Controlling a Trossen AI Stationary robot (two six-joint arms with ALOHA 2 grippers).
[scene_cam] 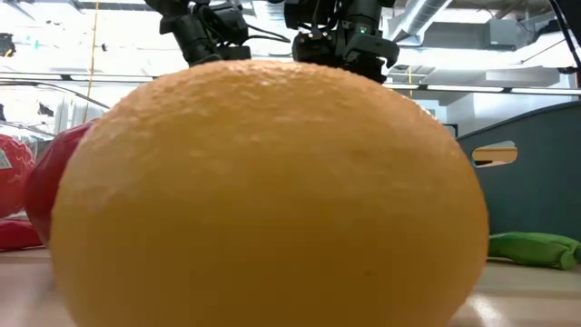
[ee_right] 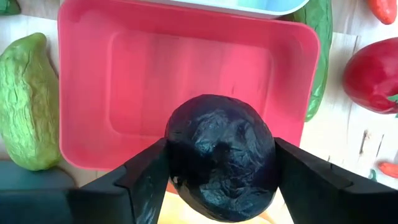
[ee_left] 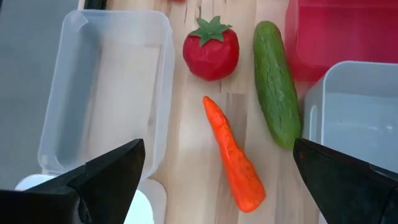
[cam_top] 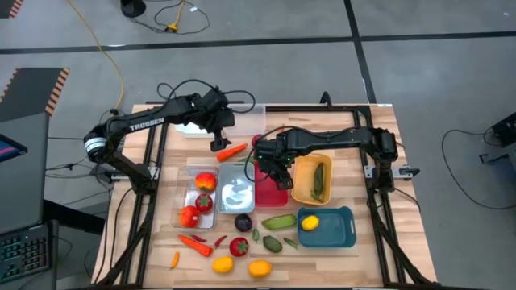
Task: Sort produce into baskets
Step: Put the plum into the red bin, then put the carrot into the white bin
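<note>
My right gripper (cam_top: 276, 165) hangs over the red basket (ee_right: 186, 81) and is opening around a dark purple plum (ee_right: 221, 155). My left gripper (cam_top: 219, 137) is open above an orange carrot (ee_left: 233, 158) that lies flat on the table, its fingers standing on either side without touching. A red tomato (ee_left: 211, 48) and a green cucumber (ee_left: 277, 81) lie beside the carrot. A clear basket (ee_left: 106, 87) and a silver-grey basket (ee_left: 354, 112) flank them. The low view is almost filled by one orange fruit (scene_cam: 272, 191). My right gripper has the plum by two opposite sides (ee_right: 177, 155) between its two fingers. The fingers point down from above. The plum is lifted clear, over the red basket's right rim.
A clear basket (cam_top: 201, 193) holds red produce, the yellow basket (cam_top: 312, 179) a green cucumber, the teal basket (cam_top: 326, 227) a lemon. A second plum (cam_top: 243, 222), green pods (cam_top: 278, 220), a carrot, chilies and lemons lie loose near the table's front edge.
</note>
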